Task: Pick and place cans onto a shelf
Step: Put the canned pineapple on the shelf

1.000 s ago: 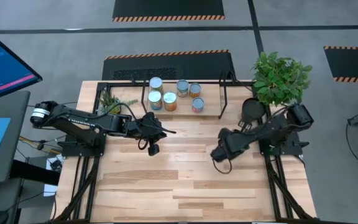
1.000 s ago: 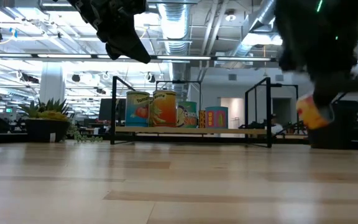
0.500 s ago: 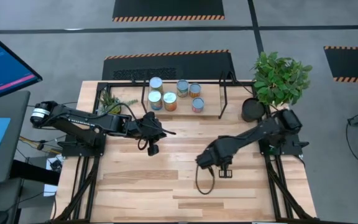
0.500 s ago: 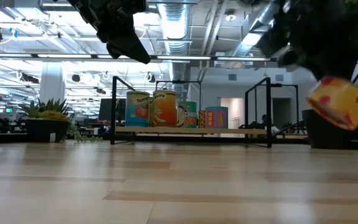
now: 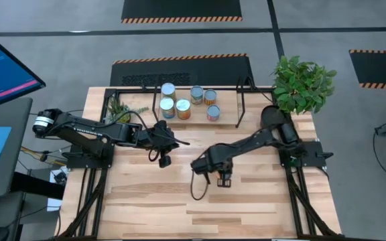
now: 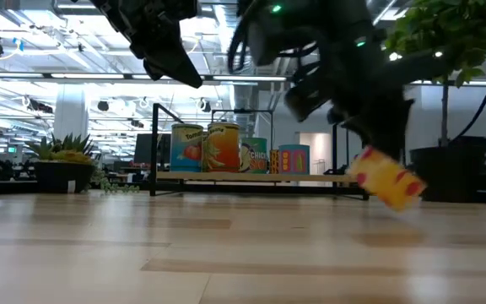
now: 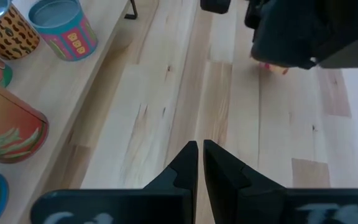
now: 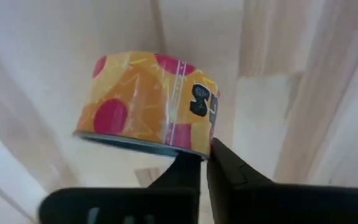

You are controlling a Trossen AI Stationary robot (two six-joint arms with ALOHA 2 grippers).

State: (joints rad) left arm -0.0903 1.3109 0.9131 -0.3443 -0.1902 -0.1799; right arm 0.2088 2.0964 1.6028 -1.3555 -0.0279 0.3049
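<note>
The right arm reaches from the table's right edge across toward the centre, wrist pitched downward. The right gripper (image 5: 208,167) hangs above the tabletop, fingers clamped on an orange can (image 8: 151,102). The left arm extends from the left edge; the left gripper (image 7: 199,151) is raised, fingertips pressed together.

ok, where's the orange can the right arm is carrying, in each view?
High: mostly hidden under the right pincer at mid-table.
Low: orange can right of centre, tilted, off the tabletop.
Left wrist: only a pink sliver under the dark right arm.
Right wrist: fills the centre.
Landmark: the shelf with its cans, seen in all but the right wrist view.
</note>
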